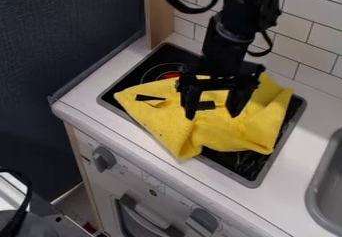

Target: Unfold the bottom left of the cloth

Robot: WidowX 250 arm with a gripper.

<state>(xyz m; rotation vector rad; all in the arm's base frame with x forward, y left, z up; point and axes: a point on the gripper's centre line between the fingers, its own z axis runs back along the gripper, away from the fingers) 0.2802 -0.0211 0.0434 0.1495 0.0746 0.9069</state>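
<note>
The black gripper [212, 113] hangs over the middle of the yellow cloth [163, 126], its two fingers apart and pointing down. I cannot tell whether the fingertips touch the fabric. Rumpled and partly folded, the cloth covers much of the black stove top [230, 161]. One corner points left near the stove's left edge, and another part hangs toward the front, over the stove's front rim. Folds run through its middle and right side. The gripper and arm hide part of the cloth's back and centre.
A white counter surrounds the stove. A grey sink [322, 191] lies at the right, and a tiled wall [304, 46] rises behind. A wooden post [158, 13] stands at the back left. Knobs [103, 158] are on the front panel below the counter edge.
</note>
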